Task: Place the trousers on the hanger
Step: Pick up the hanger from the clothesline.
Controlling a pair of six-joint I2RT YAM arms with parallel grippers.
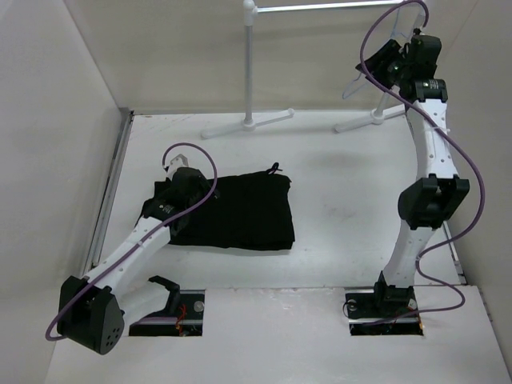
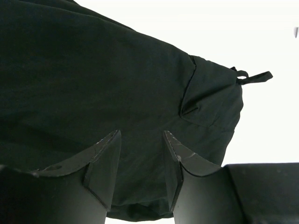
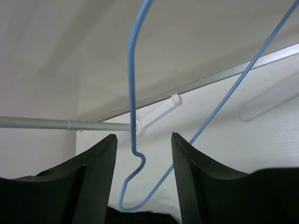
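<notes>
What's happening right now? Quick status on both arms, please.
Left gripper open, low over the folded trousers. Right gripper open up by the rack, hanger between its jaws. Trousers not yet hung; no obstruction seen.

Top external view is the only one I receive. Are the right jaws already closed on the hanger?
Observer: No. In the right wrist view the right gripper is open: its jaws stand apart, and the thin blue hanger wire passes between them, not pinched.
Operator: And the left one, does it hold the trousers?
Observer: Not yet. In the left wrist view the left gripper is open too, jaws apart, with the black trousers fabric lying under and between them.
</notes>
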